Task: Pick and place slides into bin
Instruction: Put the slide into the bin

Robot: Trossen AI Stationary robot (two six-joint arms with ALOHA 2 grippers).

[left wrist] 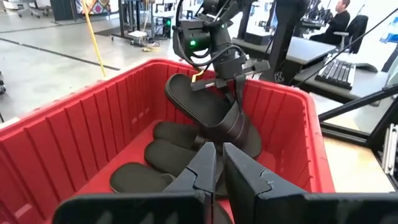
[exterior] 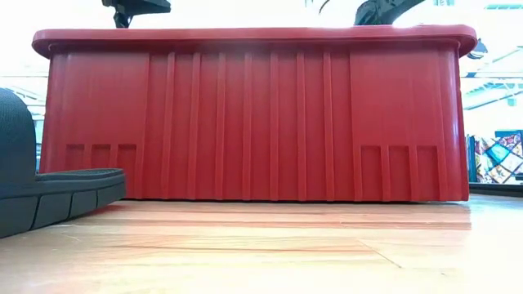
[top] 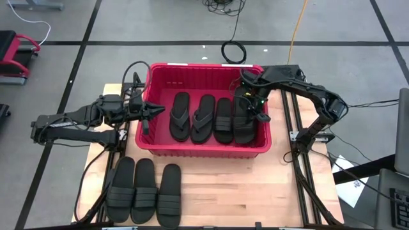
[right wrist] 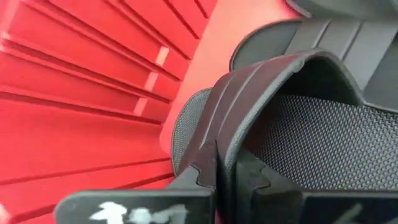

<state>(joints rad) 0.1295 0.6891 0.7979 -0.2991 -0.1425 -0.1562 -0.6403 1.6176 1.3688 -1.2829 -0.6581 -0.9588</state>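
The right gripper [top: 254, 110] was clenched on the band strap of a slide [left wrist: 208, 106], holding it tilted above the bin's [top: 203, 148] right end. By the wrist view, its fingers pinched the strap close to the bin's ribbed wall, so there seemed little room on that side.

The left gripper [top: 157, 110] hung closed and empty over the bin's left rim, fingers pointing inward.

Inside the bin lay 3 slides abreast: 2 flip-flops [top: 192, 117] toward the left, 1 banded one to their right. The held one would make 4. A narrow strip at the bin's left end stood bare and looked the freer spot.

In front of the bin, 3 slides [top: 144, 191] waited side by side on the table [top: 255, 191], close to its front wall.
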